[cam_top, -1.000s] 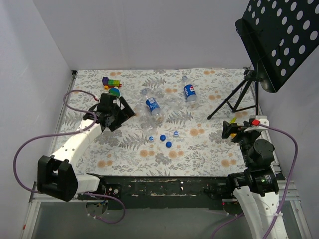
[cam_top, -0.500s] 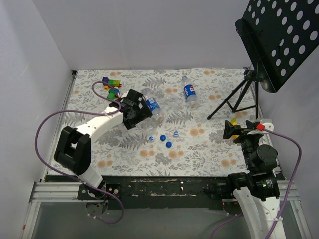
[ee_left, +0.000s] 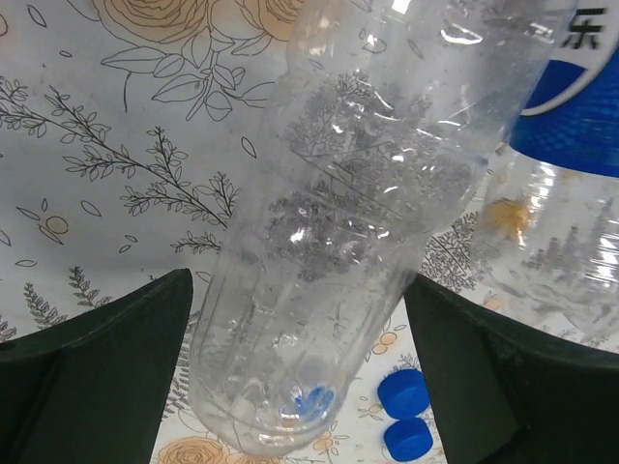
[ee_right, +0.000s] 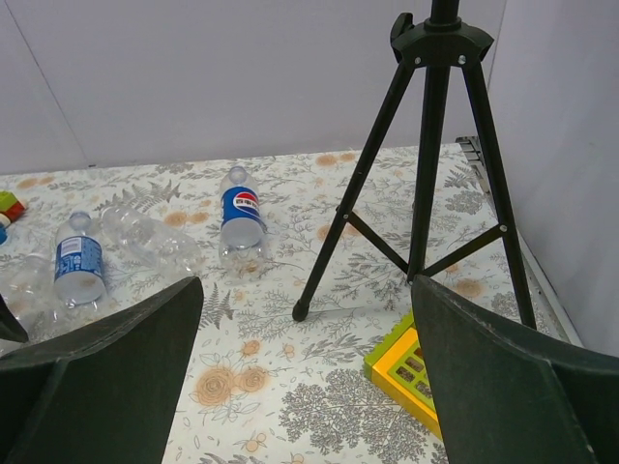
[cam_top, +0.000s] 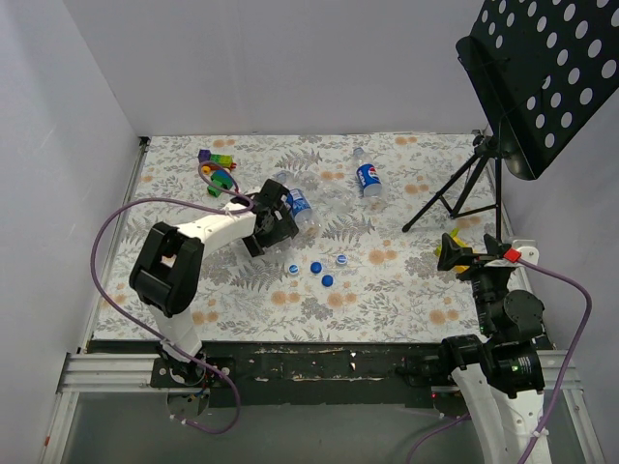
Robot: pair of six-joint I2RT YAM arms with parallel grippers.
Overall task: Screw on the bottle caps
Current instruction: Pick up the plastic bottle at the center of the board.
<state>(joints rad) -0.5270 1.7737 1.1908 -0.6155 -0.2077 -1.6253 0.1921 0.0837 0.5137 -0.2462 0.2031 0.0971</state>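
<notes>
Floral cloth covered the table, with plain white walls behind and to the left. On my screen the left arm was stretched out to the bottles left of centre. The left gripper was spread wide, one finger on each side of a clear bottle that lay on the cloth. I could not tell whether either finger touched it. Close against that bottle, on its right in the wrist view, lay a Pepsi bottle. A crinkled bottle lay just beyond that. A second Pepsi bottle lay farther back, apart from the other three, with its neck toward the far wall. Four caps lay loose on the cloth in a small cluster, just nearer the arms than the bottles. Two of them showed blue beside the clear bottle's base in the left wrist view. Toy blocks sat at the far left, near the wall. The right arm was at the right edge of the table, well apart from the bottles and caps. The right gripper was also spread wide and held nothing. It faced the tripod of the black stand. A yellow-green block lay on the cloth beside its right finger.
</notes>
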